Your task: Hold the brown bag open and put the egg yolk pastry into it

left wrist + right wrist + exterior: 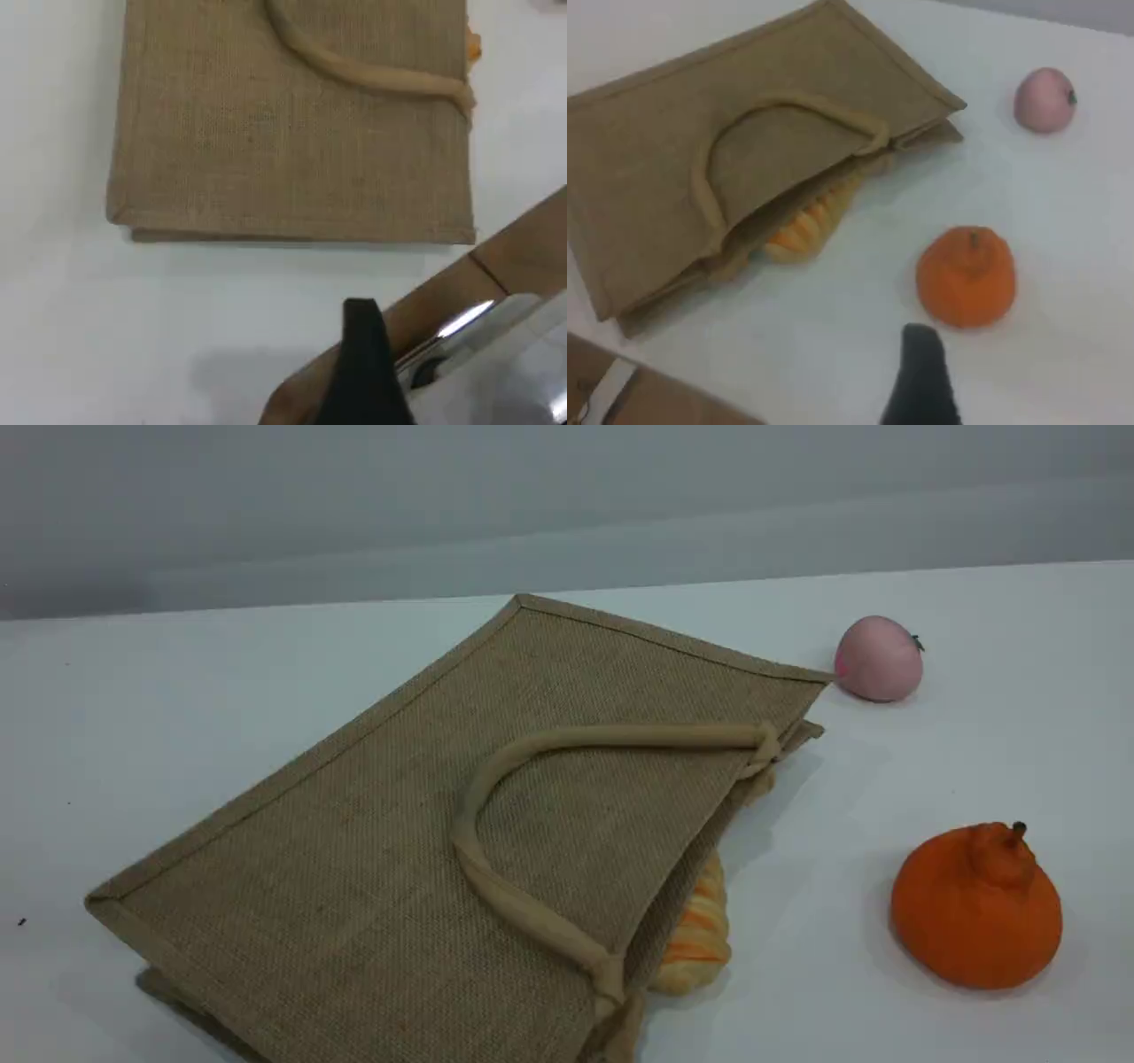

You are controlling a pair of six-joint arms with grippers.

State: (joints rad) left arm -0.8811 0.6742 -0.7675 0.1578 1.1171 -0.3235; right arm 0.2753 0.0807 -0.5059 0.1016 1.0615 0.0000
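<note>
The brown bag (399,850) lies flat on the white table with its mouth toward the right. One beige handle (620,736) rests on its upper face. In the left wrist view the bag (292,150) is seen from one side edge, and in the right wrist view the bag (673,159) shows its slightly gaping mouth. The egg yolk pastry is in view. Both grippers are absent from the scene view. The left gripper's black fingertip (365,354) hovers over bare table short of the bag. The right gripper's fingertip (921,372) hangs just below an orange fruit. Nothing is held.
The long orange-and-cream striped egg yolk pastry pokes out of the bag's mouth (802,230). An orange fruit (974,908) (967,276) sits right of the bag, a pink ball (877,658) (1045,100) farther back. A brown board (523,257) crosses the left wrist view's corner.
</note>
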